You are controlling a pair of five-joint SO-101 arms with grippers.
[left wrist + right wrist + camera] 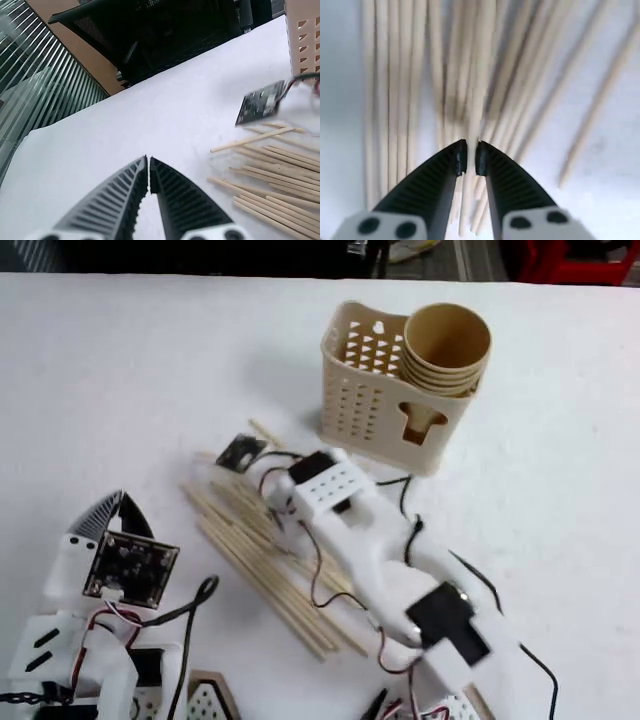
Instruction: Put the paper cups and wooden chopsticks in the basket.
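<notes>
**over the stick pile: right hand narrowed on one stick, basket just beyond**

on the white tabletop (120, 370) the wooden chopsticks (265, 570) are spread in a loose fan, their long axes laid diagonally from the near right toward the far left in the high view. the right hand (468, 155) is set directly above this pile. its fingers are drawn in to a thin slit, and one pale stick is seen running through that slit, in line with the rest of the pile. that stick is judged to be pinched across its width, though contact cannot be fully confirmed.

the basket (365, 405) is placed upright just beyond the far end of the pile, to the right of it. the paper cups (447, 345) are already stacked inside its right end. the coming move is judged to turn on this: the stick must be lifted, carried the short way back and right, and tipped so that its long axis points down into the open top.

the left hand (149, 175) is held closed and empty near the front left corner, beside the pile but well apart from the basket. the right arm is clearly the nearer one.

beyond the tabletop's far edge, dark furniture and a slatted wall are seen.
</notes>
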